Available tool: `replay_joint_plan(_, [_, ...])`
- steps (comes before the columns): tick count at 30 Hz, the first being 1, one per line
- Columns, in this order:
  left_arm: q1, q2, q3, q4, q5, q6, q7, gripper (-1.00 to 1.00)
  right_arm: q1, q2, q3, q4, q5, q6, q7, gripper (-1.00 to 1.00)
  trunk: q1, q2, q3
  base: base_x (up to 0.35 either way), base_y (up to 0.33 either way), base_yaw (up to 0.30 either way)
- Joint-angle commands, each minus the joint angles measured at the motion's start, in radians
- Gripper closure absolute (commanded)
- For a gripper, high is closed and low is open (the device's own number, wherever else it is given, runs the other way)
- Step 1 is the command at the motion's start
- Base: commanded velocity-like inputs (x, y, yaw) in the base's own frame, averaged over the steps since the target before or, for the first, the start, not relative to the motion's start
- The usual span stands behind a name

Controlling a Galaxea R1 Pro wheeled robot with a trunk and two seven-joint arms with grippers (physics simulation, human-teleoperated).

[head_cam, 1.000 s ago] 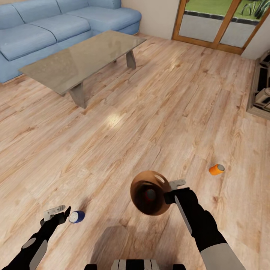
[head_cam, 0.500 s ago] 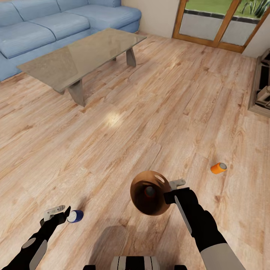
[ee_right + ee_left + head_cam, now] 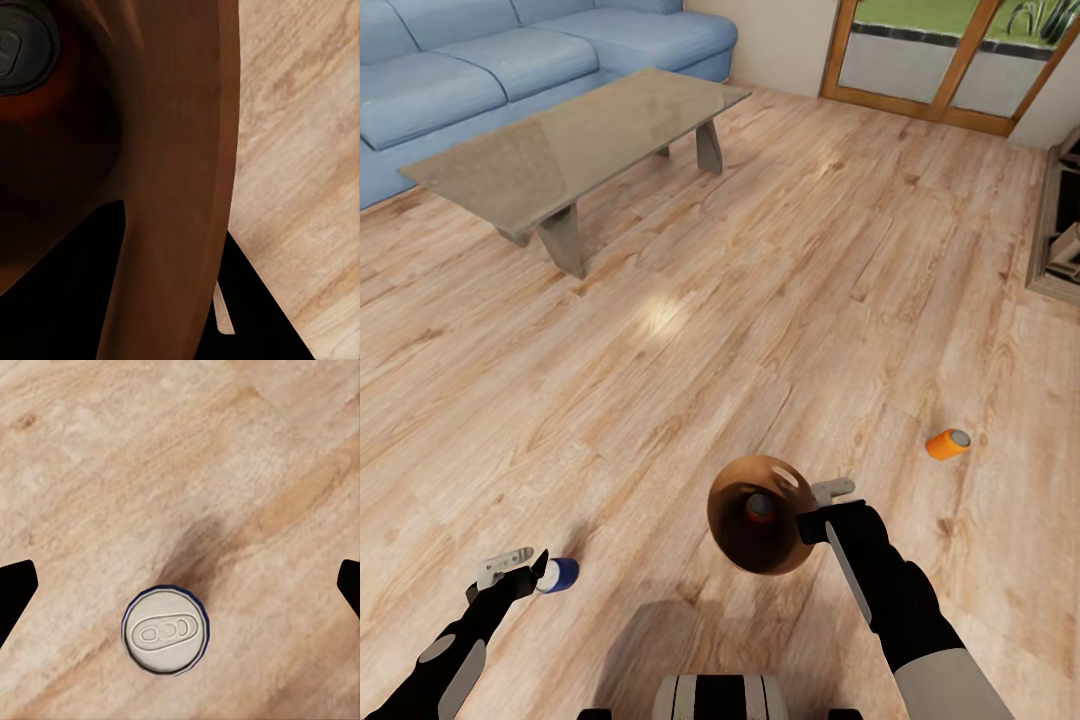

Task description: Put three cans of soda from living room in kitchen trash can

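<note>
Round brown bin clamped in right jaws, left jaws apart over blue can, wood-grain floor

sofa cut off by the head view's edge (top and left); cabinet cropped at right.

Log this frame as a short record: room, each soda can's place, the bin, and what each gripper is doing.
room: living room, wood plank floor, blue sofa, glass coffee table
blue can: upright on floor, between the open fingers of the left gripper, not gripped
orange can on floor: standing upright, to the robot's right
can in bin: silver top visible inside
trash can: held off the floor by right gripper, clamped on its rim
</note>
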Motion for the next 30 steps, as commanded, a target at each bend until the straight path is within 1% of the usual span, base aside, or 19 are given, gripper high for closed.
replay_joint_plan(1, [0.000, 0.000, 0.000, 0.000, 0.000, 0.000, 0.000, -1.00, 0.000, 0.000, 0.001, 0.000, -0.017, 0.000, 0.001, 1.00, 0.004, -0.007, -0.003, 0.000, 0.000, 0.000])
replay_joint_plan(21, [0.000, 0.000, 0.001, 0.000, 0.000, 0.000, 0.000, -1.00, 0.000, 0.000, 0.001, 0.000, -0.017, 0.000, 0.001, 1.00, 0.081, -0.147, -0.066, 0.000, 0.000, 0.000])
replay_joint_plan(30, [0.000, 0.000, 0.001, -0.001, 0.000, 0.000, 0.000, -1.00, 0.000, 0.000, 0.001, 0.000, -0.017, 0.000, 0.001, 1.00, 0.081, -0.147, -0.075, 0.000, 0.000, 0.000])
